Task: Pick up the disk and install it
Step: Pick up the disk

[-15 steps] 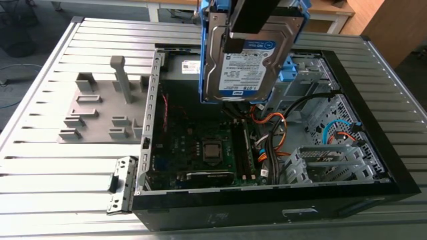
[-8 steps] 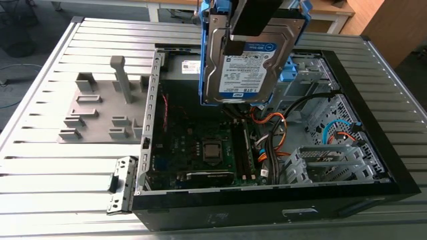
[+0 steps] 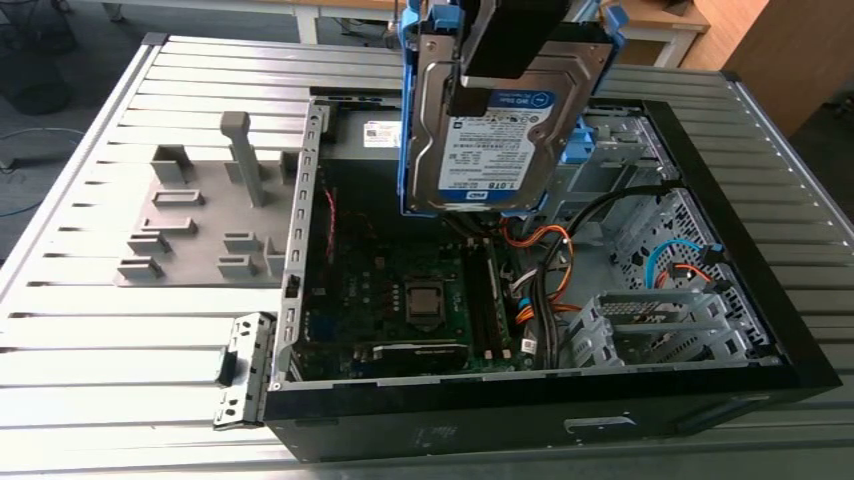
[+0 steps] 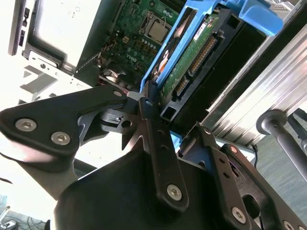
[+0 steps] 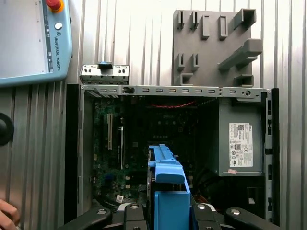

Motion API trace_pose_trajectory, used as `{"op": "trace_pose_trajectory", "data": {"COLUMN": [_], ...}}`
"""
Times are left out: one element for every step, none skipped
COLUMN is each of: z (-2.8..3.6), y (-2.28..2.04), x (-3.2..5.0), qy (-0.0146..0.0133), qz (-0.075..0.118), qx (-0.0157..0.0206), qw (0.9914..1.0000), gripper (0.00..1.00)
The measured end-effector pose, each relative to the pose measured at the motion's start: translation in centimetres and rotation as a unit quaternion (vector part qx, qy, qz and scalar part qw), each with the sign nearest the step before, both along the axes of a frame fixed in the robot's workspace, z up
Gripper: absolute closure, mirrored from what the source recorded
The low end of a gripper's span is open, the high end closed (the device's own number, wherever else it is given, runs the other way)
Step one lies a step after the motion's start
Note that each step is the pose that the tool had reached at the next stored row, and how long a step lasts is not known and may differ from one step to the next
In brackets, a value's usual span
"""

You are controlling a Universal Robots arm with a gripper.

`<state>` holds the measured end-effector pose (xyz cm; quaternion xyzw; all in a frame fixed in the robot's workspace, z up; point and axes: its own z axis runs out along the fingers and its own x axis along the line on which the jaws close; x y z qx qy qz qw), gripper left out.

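Note:
The disk [image 3: 487,140], a silver drive with a white-and-blue label in a blue carrier frame, hangs upright above the open computer case [image 3: 787,330]. My gripper [image 3: 501,70] comes down from above and is shut on it. In the second wrist view the black fingers [image 4: 151,120] clamp the blue frame, and the disk [image 4: 192,52] shows its green circuit board side. In the first wrist view the blue carrier [image 5: 169,191] stands between my gripper's [image 5: 165,211] fingers, over the motherboard.
Inside the case lie the motherboard [image 3: 400,290], cables [image 3: 547,270], a metal drive cage [image 3: 607,150] and a grey box with a white label [image 5: 240,139]. A grey fixture plate [image 3: 187,230] sits beside the case. A teach pendant [image 5: 29,43] and a hand [image 5: 7,215] are nearby.

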<state>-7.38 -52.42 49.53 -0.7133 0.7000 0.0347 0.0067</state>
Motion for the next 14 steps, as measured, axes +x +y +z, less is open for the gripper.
{"op": "trace_pose_trajectory", "data": {"z": [0.0,0.0,0.0,0.0,0.0,-0.01,0.0,0.0,0.0,0.0,0.0,0.0,0.0,0.0], "y": [-0.06,-0.11,-0.17,-0.23,-0.29,-0.35,-0.4,-0.45,-0.51,-0.57,-0.62,-0.68,-0.74,-0.8], "x": [0.0,0.0,0.0,0.0,0.0,0.0,0.0,0.0,0.0,0.0,0.0,0.0,0.0,0.0], "qy": [0.0,0.0,0.0,0.0,0.0,0.0,0.0,0.0,0.0,0.0,0.0,0.0,0.0,0.0], "qz": [0.0,0.0,0.0,0.0,0.0,0.0,0.0,0.0,0.0,0.0,0.0,0.0,0.0,0.0], "qx": [0.0,0.0,0.0,0.0,0.0,0.0,0.0,0.0,0.0,0.0,0.0,0.0,0.0,0.0], "qw": [1.0,1.0,1.0,1.0,1.0,1.0,1.0,1.0,1.0,1.0,1.0,1.0,1.0,1.0], "gripper": [0.64,0.64,0.64,0.64,0.64,0.64,0.64,0.64,0.64,0.64,0.64,0.64,0.64,0.64]}}
